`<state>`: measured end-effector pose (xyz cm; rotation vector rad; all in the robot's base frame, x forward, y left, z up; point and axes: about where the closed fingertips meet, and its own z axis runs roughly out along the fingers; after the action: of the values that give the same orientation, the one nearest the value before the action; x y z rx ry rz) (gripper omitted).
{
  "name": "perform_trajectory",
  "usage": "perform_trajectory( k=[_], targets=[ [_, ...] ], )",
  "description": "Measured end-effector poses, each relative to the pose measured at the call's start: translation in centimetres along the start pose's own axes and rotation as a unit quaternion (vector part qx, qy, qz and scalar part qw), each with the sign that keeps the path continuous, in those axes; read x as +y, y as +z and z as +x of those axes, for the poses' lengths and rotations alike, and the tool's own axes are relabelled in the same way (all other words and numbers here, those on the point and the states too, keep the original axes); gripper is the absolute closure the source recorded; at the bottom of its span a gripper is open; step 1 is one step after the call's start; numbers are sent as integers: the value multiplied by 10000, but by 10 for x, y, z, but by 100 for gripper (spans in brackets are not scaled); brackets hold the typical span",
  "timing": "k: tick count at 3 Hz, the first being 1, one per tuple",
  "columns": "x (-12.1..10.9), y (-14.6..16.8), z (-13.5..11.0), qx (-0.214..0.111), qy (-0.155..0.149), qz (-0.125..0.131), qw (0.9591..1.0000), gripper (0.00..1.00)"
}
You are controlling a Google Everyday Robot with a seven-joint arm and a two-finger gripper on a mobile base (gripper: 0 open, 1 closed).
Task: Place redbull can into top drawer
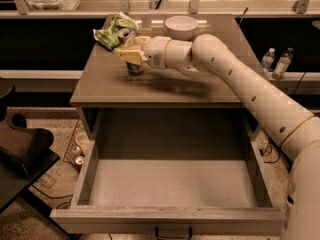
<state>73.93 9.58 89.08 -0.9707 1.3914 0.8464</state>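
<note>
The redbull can (134, 68) leans a little to the left at the back left of the cabinet top (165, 86); its silver top (126, 33) shows above my fingers. My gripper (131, 50) has reached in from the right and sits at the can's middle, with one yellowish finger (126, 55) in front of it and the other behind. The fingers have closed on the can, which still rests on the top. The top drawer (84, 176) is pulled fully out below, with a pale bare floor and a dark handle (173, 232) on its front.
A crumpled green bag (111, 31) lies just left of the can. A white bowl (181, 26) stands behind my wrist. Two water bottles (275, 61) stand at the right. Small cans (78, 160) lie on the floor at the left, beside a dark chair (20, 146).
</note>
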Motion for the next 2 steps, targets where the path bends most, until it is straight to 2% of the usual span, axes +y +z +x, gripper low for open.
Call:
perform_trajectory(
  k=[1,2],
  targets=[
    [2,3,0,-3,1,-24,10000,83],
    [2,4,-12,7,-66,-44,10000,100]
  ],
)
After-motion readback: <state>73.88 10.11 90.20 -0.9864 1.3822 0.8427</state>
